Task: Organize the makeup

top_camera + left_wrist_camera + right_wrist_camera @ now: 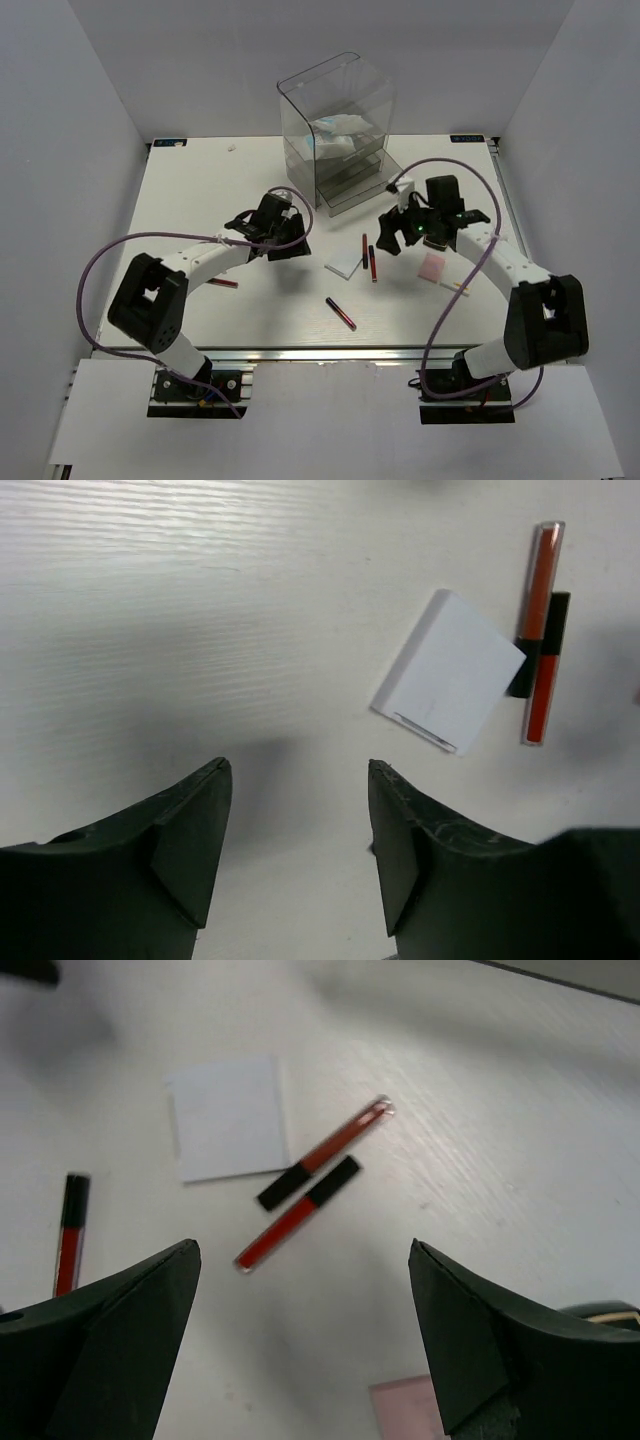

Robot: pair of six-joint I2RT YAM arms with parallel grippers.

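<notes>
- A red stick (222, 283) lies on the bench (200, 190) at the far left, beside the left arm's forearm.
- The left end effector (298, 770) hangs over bare bench left of centre. Its jaws stand moderately wide and nothing is between them.
- The clear box (335, 120) stands upright at the far middle. Something pale shows through its upper part, but I cannot tell what.
- The near stick (340, 313), red and black, lies alone towards the front, set on a diagonal.
- The white pad (450, 670) lies flat at the centre, between the two end effectors.
- The pair of sticks (300, 1210) lies just right of the pad. The two are roughly parallel and side by side, and one black cap is at the pad's edge.
- The right end effector (300, 1250) hangs above the bench, with the pair ahead of it in the wrist view. Its jaws are spread very wide and hold nothing.
- The pink palette (433, 267) lies flat just right of the pair, under the right arm.
- A thin pale item (462, 288), too small to identify, lies near the palette's right side.
</notes>
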